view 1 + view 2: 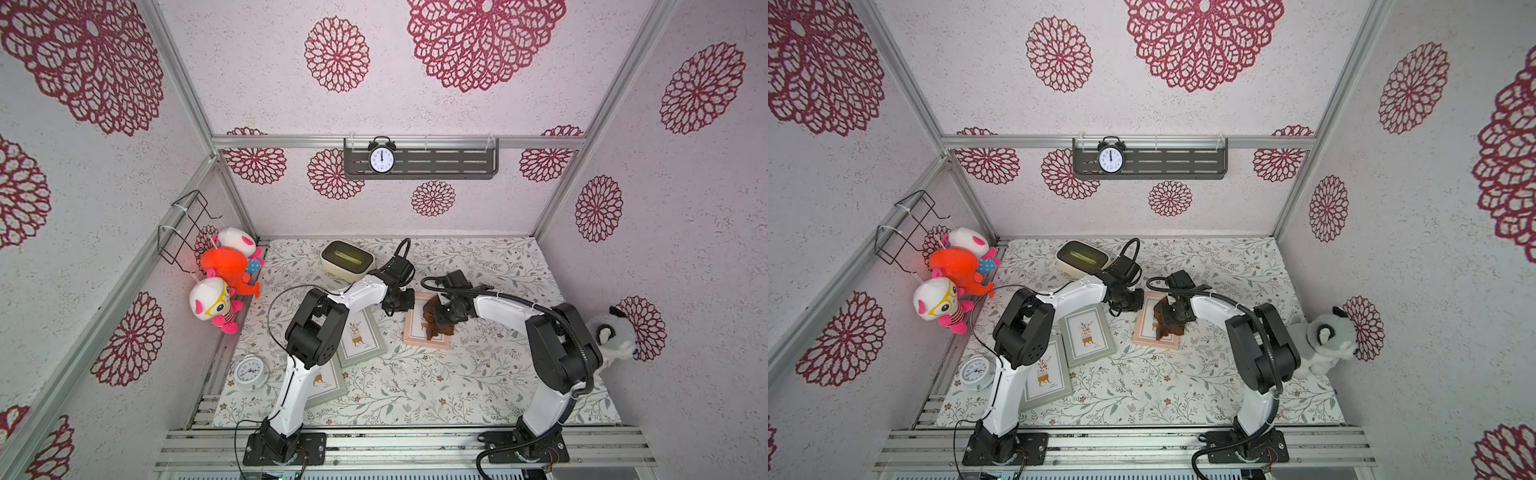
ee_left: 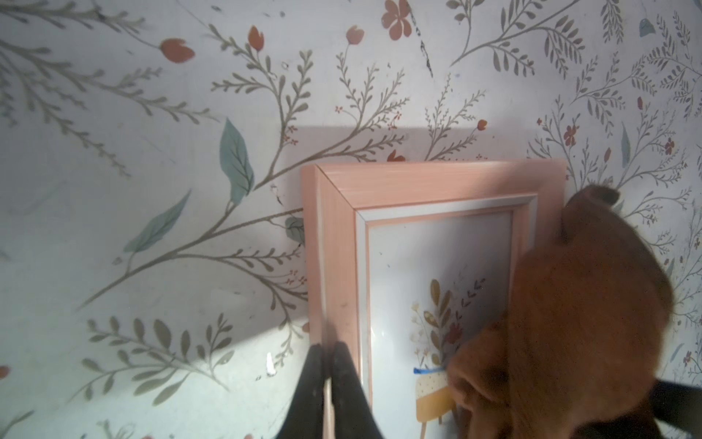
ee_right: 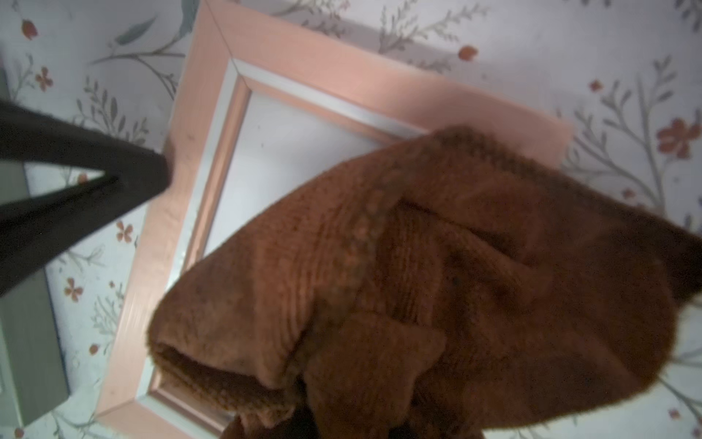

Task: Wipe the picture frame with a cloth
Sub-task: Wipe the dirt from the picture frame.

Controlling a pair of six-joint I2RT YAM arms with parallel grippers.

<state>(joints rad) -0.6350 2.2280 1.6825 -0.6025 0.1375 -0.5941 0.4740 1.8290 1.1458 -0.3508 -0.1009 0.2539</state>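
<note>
The right claw (image 1: 445,311) is clamped on a bunched brown cloth (image 3: 437,285) and holds it down over the right part of the pink picture frame (image 2: 334,243), where a sweep would drag fabric across the glass. The left claw (image 2: 328,355), tips pinched together on nothing, bears on the frame's left border, probably to stop it sliding. The frame lies flat mid-table (image 1: 478,374), right of two grey frames (image 1: 361,338).
</note>
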